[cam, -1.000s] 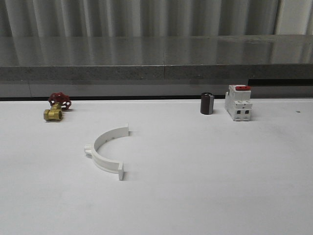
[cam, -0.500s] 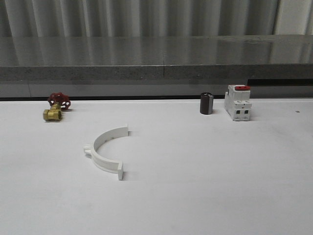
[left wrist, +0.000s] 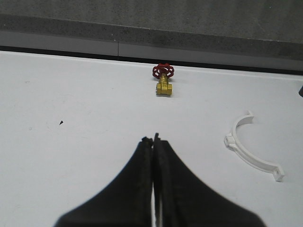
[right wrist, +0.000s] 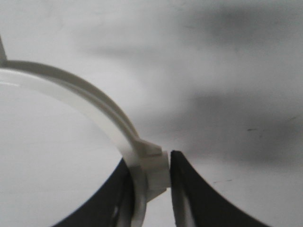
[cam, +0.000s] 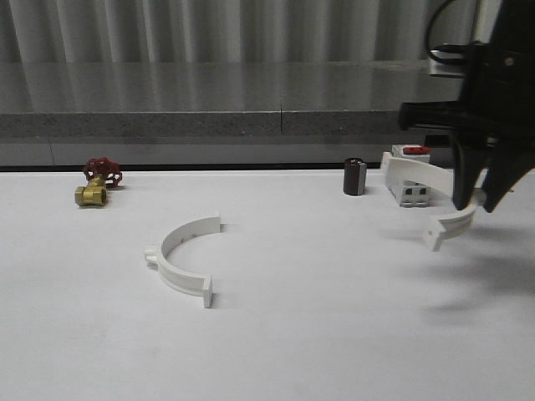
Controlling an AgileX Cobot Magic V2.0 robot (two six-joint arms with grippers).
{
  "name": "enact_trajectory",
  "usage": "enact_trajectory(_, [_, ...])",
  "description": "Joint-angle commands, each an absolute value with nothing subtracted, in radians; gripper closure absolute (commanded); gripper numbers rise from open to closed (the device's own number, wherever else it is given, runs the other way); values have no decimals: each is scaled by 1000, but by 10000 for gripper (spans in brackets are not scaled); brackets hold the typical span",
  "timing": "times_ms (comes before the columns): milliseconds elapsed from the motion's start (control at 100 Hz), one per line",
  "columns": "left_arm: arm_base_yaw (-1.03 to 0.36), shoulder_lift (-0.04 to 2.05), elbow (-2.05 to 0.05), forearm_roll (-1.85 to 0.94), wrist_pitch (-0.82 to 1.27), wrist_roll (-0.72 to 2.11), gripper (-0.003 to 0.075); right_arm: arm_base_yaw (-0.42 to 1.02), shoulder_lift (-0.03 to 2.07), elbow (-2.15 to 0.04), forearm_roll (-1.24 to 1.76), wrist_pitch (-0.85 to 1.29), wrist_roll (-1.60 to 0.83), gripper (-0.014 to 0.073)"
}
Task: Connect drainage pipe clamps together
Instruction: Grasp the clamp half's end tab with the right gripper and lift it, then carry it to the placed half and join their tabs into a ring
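The right gripper (cam: 478, 205), clenched on one clamp half (cam: 435, 196) aloft near the circuit breaker (cam: 409, 175), should carry it level, flanges facing the resting clamp half (cam: 184, 257) far from the breaker; the left gripper (left wrist: 154, 142) is closed, empty.

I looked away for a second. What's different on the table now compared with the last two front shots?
The right gripper has come into the front view from the right, jaws shut on a second clamp half, held in the air in front of the circuit breaker. The clamp half on the table, the brass valve and the dark cylinder have not moved. The left gripper is shut and holds nothing.
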State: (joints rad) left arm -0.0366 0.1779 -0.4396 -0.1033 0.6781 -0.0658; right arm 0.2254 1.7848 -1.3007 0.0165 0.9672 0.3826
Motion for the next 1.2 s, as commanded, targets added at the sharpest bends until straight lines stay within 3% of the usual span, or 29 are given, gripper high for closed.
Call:
enact_trajectory(0, [-37,188,-461,-117,595,-69,740,277,1751,-1353,-30,993,459,578])
enact_trajectory(590, [-37,188,-455,-117,599,-69,740,520,2039,-1706,-13,1112,630,578])
enact_trajectory(1190, [-37,188,-455,-117,599,-69,740,565,2194,-1859,25,1110,650,578])
